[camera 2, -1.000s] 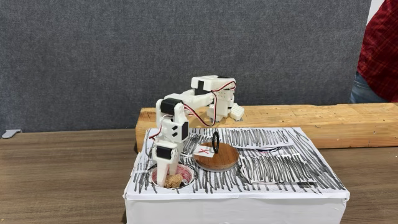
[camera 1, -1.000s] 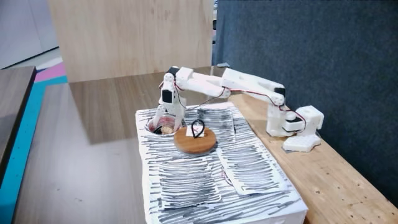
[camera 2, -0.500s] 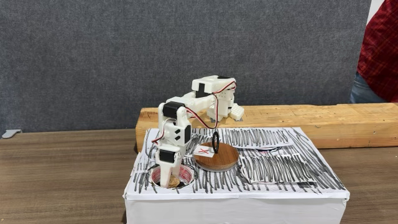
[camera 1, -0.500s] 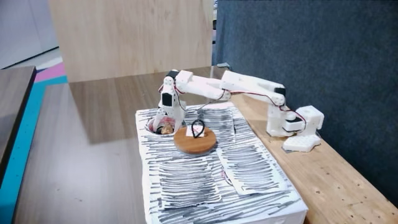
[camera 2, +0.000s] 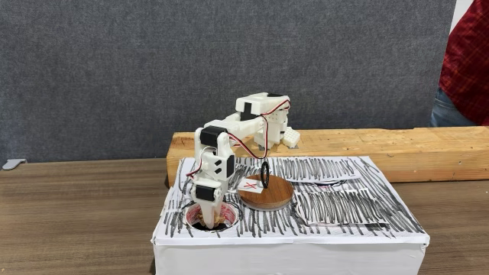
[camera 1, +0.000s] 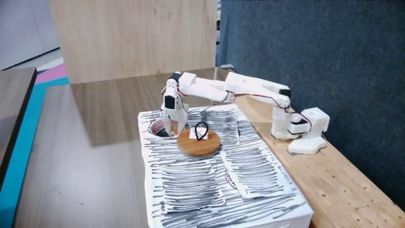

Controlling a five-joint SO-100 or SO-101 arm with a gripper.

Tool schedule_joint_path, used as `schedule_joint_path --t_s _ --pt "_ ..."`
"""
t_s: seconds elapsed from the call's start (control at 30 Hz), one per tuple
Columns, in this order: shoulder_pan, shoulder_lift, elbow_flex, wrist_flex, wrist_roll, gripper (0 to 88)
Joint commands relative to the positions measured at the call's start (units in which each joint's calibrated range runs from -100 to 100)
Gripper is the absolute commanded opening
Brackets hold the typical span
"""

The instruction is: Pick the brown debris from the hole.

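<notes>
The hole (camera 2: 231, 219) is a round pale-rimmed opening at the front left of the striped sheet; from the other side it sits at the sheet's far left corner (camera 1: 155, 129). My white gripper (camera 2: 208, 221) points straight down with its tips inside the hole (camera 1: 168, 128). A little tan-brown debris (camera 2: 220, 220) shows between the fingers, touching them. The fingertips are sunk below the rim, with the jaws nearly shut.
A round wooden disc (camera 2: 266, 192) with a black loop and a red-marked paper lies just right of the hole (camera 1: 198, 142). The striped sheet (camera 2: 344, 202) covers a white box. A wooden beam (camera 2: 367, 145) carries the arm's base (camera 1: 297, 123). A person's red sleeve (camera 2: 467, 61) is at far right.
The gripper has shifted slightly toward the disc and now stands over the debris, which showed more plainly beside the fingers a second ago.
</notes>
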Motion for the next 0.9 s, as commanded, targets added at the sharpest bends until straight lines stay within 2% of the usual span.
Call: schedule_joint_path --t_s 0.0,0.33,0.67,0.87 --pt "0.0 -1.0 0.2 -0.2 0.3 1.2" --pt "-0.3 -9.0 -3.0 0.2 0.3 1.3" --pt "-5.2 -21.4 -2.8 1.1 0.1 1.3" --pt "-9.6 -21.4 -2.8 7.7 0.1 1.3"
